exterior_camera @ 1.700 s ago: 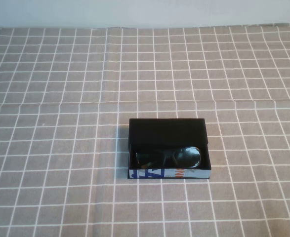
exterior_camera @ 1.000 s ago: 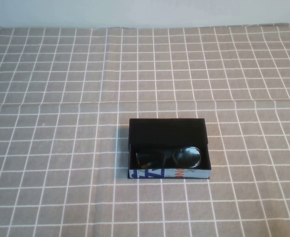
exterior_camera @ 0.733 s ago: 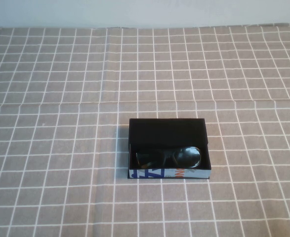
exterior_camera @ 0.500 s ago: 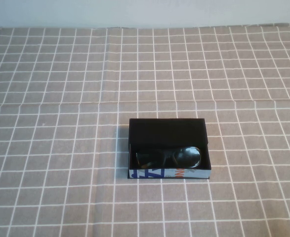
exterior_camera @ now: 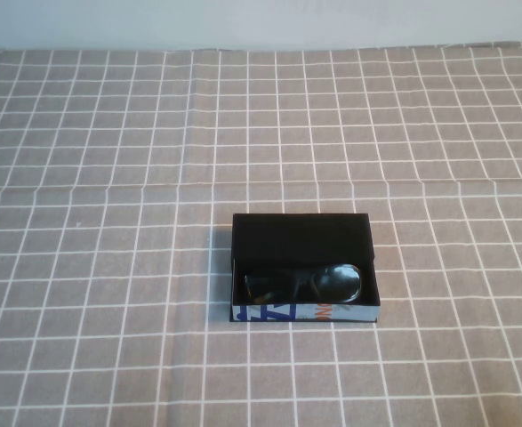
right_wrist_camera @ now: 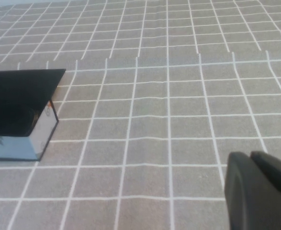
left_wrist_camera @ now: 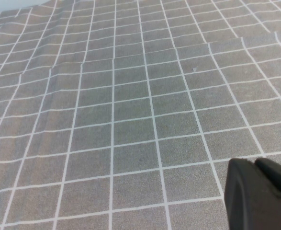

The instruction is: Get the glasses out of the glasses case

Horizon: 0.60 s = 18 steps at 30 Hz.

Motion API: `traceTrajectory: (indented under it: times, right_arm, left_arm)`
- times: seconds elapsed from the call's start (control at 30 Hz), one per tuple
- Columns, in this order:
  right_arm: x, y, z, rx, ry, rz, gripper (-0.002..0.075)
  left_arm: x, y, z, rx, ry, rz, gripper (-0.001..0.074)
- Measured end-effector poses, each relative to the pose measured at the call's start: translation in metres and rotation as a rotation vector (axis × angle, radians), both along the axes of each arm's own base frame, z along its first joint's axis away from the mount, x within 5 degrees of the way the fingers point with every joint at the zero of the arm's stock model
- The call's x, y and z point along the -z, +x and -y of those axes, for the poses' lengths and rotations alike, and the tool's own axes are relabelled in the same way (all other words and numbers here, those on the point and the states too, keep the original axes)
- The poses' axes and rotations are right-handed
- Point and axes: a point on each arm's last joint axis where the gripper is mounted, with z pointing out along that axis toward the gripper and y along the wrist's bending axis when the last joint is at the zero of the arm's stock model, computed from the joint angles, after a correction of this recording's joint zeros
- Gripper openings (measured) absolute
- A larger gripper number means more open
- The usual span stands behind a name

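The glasses case (exterior_camera: 305, 313) lies open on the checked cloth, near the middle of the table in the high view, its printed side facing me. The black glasses (exterior_camera: 302, 282) lie inside it, along the front wall. Neither arm shows in the high view. My left gripper (left_wrist_camera: 255, 164) hangs over bare cloth, its fingers together and empty. My right gripper (right_wrist_camera: 249, 157) is also shut and empty, some way to the right of the case (right_wrist_camera: 16, 103), which shows side-on in the right wrist view.
A grey cloth with a white grid (exterior_camera: 109, 267) covers the table, with a fold line across its middle. A pale wall runs along the far edge (exterior_camera: 261, 22).
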Motion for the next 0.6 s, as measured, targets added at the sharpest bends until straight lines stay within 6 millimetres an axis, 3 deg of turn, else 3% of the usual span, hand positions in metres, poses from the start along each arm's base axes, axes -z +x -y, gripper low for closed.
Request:
traceTrajectory:
  times: [0.2,0.47,0.6]
  right_arm:
    - [-0.009,-0.001,-0.002,-0.006,0.060,0.018,-0.0018]
    - [-0.097,-0.021,-0.002,-0.032,0.111,0.249,-0.0018]
    - [-0.115,-0.030,-0.004,-0.059,0.204,0.303,-0.0018]
  left_arm:
    - [0.000,0.000,0.000,0.000,0.000,0.000,-0.0005]
    - [0.000,0.000,0.000,0.000,0.000,0.000,-0.0005]
    - [0.000,0.000,0.000,0.000,0.000,0.000,-0.0005]
